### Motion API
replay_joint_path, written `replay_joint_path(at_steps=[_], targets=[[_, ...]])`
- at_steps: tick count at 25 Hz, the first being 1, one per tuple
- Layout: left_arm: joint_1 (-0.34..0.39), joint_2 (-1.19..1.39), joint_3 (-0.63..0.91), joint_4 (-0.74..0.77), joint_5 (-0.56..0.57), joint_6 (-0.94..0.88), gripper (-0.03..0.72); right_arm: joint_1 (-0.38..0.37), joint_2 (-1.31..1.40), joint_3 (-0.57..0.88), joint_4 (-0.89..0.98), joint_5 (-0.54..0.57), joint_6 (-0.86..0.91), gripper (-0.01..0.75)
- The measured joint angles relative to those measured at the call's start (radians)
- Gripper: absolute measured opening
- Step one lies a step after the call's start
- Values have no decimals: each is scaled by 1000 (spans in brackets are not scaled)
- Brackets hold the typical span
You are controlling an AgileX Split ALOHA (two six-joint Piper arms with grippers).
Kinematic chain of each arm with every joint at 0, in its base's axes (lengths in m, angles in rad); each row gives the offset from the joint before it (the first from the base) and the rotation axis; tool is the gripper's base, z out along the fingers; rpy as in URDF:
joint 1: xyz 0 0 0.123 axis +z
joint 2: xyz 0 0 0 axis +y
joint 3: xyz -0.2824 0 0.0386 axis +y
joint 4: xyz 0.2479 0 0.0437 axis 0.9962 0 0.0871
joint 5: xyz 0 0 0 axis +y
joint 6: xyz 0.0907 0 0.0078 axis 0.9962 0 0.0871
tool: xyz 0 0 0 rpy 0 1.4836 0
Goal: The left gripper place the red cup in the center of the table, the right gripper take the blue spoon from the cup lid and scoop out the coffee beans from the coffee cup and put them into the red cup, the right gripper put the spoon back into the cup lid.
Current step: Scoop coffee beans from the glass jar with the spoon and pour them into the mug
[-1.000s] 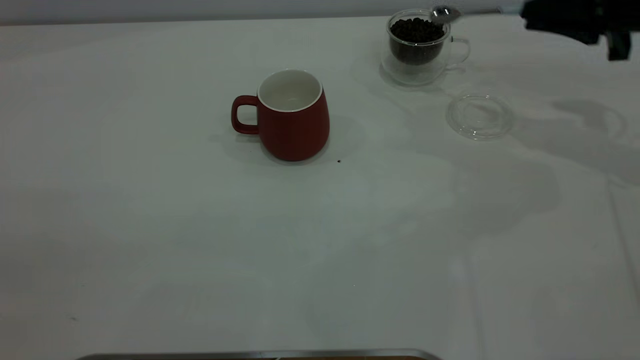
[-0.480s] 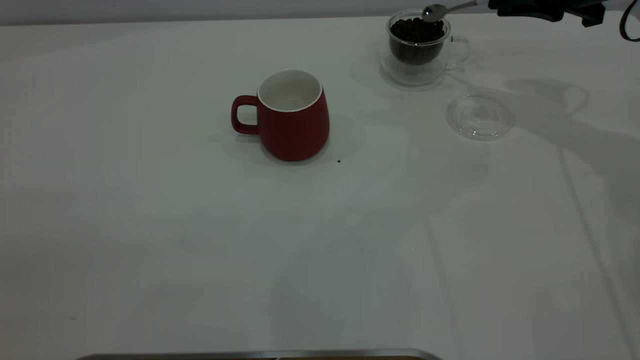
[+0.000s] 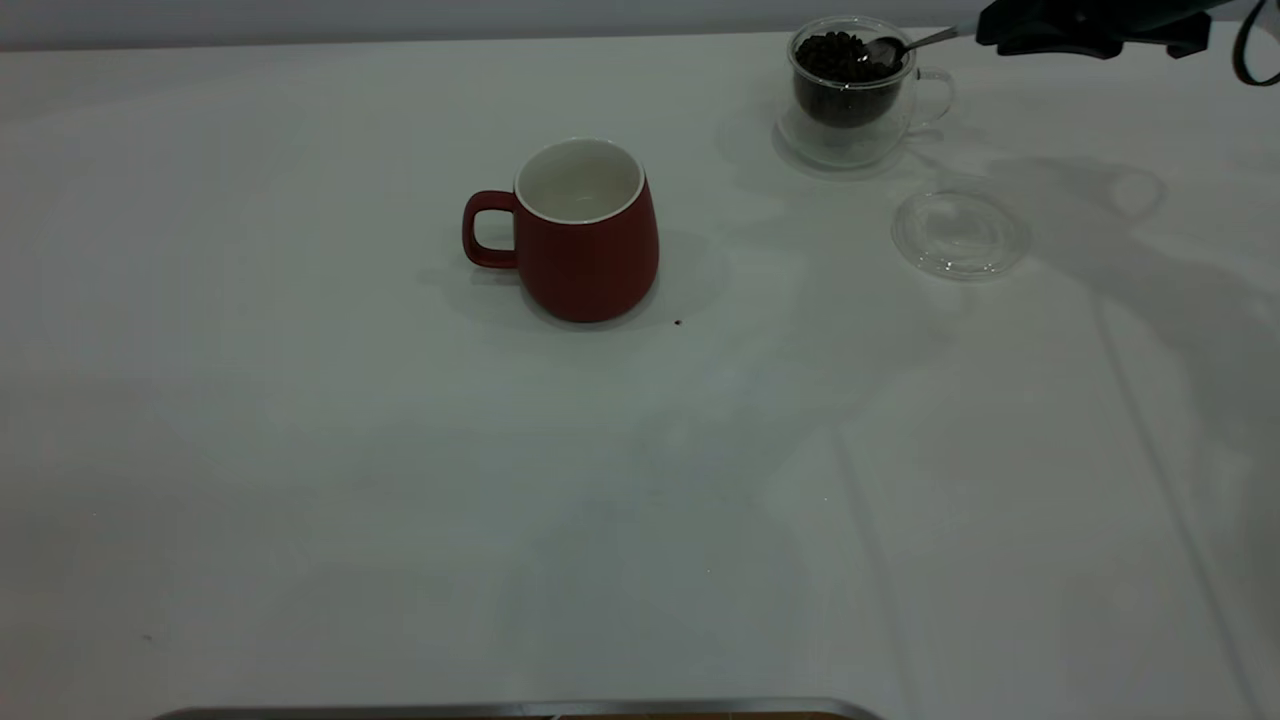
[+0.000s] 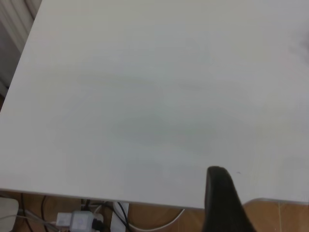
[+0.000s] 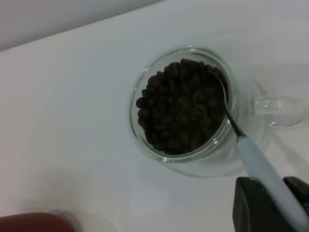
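The red cup [image 3: 585, 235] stands upright and empty in the middle of the table [image 3: 300, 450], handle to the left. The clear coffee cup [image 3: 850, 95] holds coffee beans [image 3: 835, 50] at the far right. My right gripper [image 3: 990, 35] is shut on the blue spoon [image 3: 905, 45], whose silver bowl dips into the beans. In the right wrist view the gripper [image 5: 277, 203] clamps the pale blue handle of the spoon [image 5: 258, 166] over the beans [image 5: 181, 106]. The glass cup lid [image 3: 958, 235] lies empty on the table. My left gripper [image 4: 219, 193] hangs by the table edge.
A single dark speck [image 3: 678, 323] lies on the table just right of the red cup's base. A metal edge [image 3: 520, 710] runs along the near side. Cables and a power strip [image 4: 77, 220] sit below the table edge in the left wrist view.
My right gripper has come in from the right and lowered the spoon's bowl from above the rim into the beans. The coffee cup has shifted slightly to the right.
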Motion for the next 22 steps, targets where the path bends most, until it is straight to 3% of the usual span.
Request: replay_joint_path(at_steps=[12, 22], targets=[[0, 0, 0, 0, 0, 1, 482, 15, 41, 0, 9, 64, 125, 115], [0, 0, 0, 0, 0, 1, 482, -64, 89, 0, 58, 235, 172, 115]])
